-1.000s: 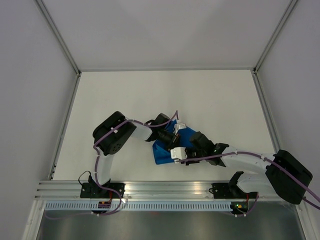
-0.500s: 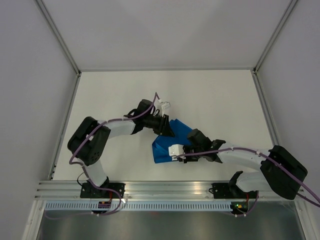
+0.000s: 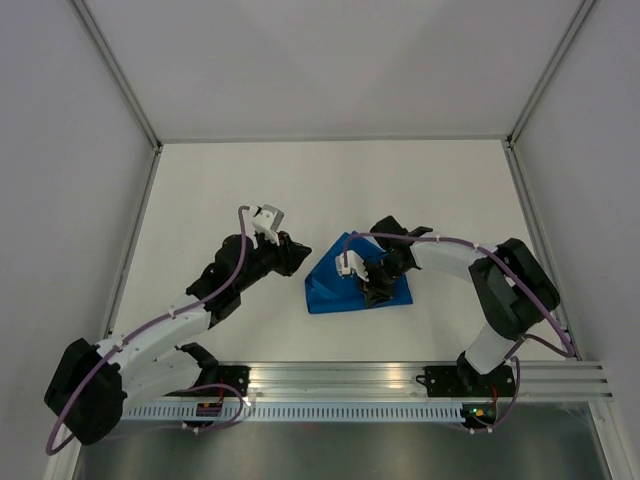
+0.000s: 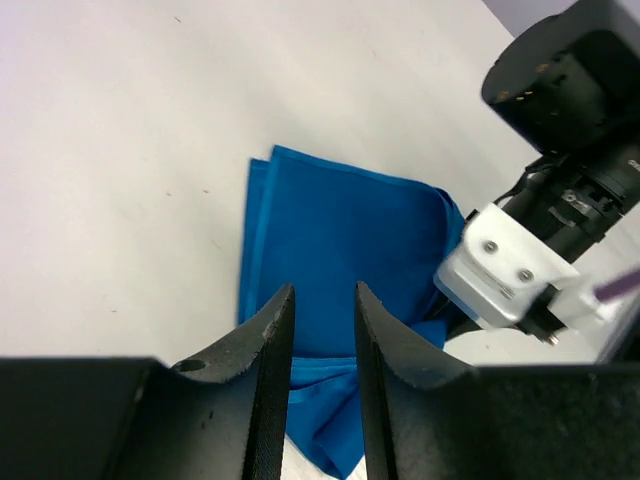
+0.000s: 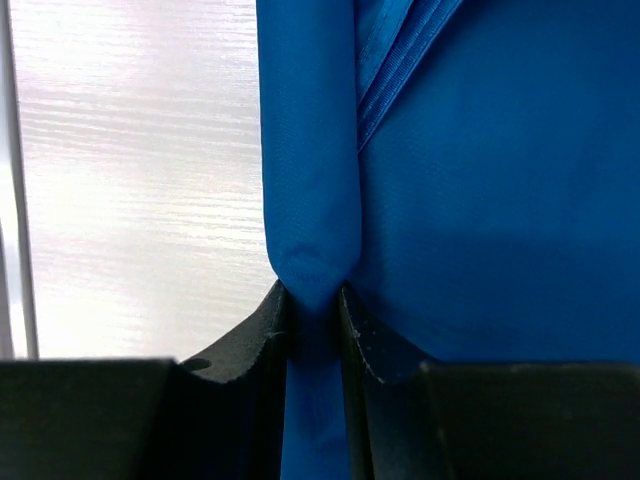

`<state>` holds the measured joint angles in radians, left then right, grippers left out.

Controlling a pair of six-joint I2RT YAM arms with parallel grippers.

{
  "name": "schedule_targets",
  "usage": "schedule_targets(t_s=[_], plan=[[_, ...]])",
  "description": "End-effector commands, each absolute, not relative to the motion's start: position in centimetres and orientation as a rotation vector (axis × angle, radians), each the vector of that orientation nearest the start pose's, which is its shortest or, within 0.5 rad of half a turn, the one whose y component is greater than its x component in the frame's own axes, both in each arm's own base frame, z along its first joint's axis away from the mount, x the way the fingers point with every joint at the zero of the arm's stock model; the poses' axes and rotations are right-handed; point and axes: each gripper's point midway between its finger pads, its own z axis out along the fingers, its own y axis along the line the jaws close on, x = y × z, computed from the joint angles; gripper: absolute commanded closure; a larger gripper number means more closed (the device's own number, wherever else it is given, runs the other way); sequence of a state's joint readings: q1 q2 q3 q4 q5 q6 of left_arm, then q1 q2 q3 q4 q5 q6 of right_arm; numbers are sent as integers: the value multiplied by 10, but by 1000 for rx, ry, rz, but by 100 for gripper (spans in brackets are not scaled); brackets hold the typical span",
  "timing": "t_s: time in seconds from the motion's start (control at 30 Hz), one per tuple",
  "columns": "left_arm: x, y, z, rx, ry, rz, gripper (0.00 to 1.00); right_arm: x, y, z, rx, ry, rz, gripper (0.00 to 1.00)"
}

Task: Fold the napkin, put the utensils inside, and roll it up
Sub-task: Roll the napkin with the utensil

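Now, the napkin [image 3: 328, 292] lies folded on the desk [image 3: 250, 180], a bright blue wedge a little right of the middle and closer to the near edge than the far one. Its narrow end points toward the far edge and its broad side faces the arm bases.

Over on the right, the right gripper [image 3: 372, 285] is down on top of the cloth, the arm curling in from the right side of the desk. And the wrist view settles it: both fingers [image 5: 262, 335] are clamped on a plump rolled fold of the napkin, the blue fabric squeezed thin where the pads meet and bulging out into a tube beyond them. Beside that tube the rest of the cloth lies flat, with layered hems running off at an angle toward the top of the view.

On the other side, the left gripper [image 3: 298, 256] hangs just beside the napkin's left edge, pointing at it. From its own camera the two dark fingers [image 4: 268, 350] stand a narrow gap apart with nothing between them, no cloth caught, the folded napkin spread out beyond the tips with stacked layers showing along one edge. A white block [image 4: 505, 275] on the right arm sits over the cloth's right side in that view.
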<state>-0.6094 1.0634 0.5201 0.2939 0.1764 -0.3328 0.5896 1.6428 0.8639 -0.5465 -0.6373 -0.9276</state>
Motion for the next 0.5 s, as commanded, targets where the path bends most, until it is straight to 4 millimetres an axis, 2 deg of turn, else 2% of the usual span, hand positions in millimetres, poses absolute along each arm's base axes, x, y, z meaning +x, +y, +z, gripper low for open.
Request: schedule_targets(t_s=[0.0, 0.1, 0.13, 0.2, 0.23, 0.3, 0.37, 0.43, 0.47], plan=[[279, -216, 200, 286, 1717, -612, 65, 163, 183, -15, -2036, 2105, 943, 100], [264, -222, 202, 357, 1667, -553, 64, 167, 183, -17, -2020, 2134, 996, 99], [253, -232, 202, 423, 1648, -541, 64, 168, 184, -19, -2023, 2148, 1021, 99], [247, -239, 197, 496, 1631, -484, 64, 171, 183, -20, -2014, 2173, 1057, 100], [236, -254, 184, 598, 1633, -447, 64, 172, 183, -21, -2011, 2180, 1067, 100], [232, -261, 175, 690, 1609, -356, 64, 173, 182, -25, -2002, 2205, 1084, 100], [221, -274, 156, 813, 1590, -311, 64, 177, 184, -24, -1989, 2213, 1094, 100], [213, -287, 153, 876, 1535, -318, 62, 177, 184, -27, -1987, 2232, 1105, 100], [209, -294, 144, 924, 1530, -323, 61, 178, 183, -27, -1980, 2236, 1105, 100]])
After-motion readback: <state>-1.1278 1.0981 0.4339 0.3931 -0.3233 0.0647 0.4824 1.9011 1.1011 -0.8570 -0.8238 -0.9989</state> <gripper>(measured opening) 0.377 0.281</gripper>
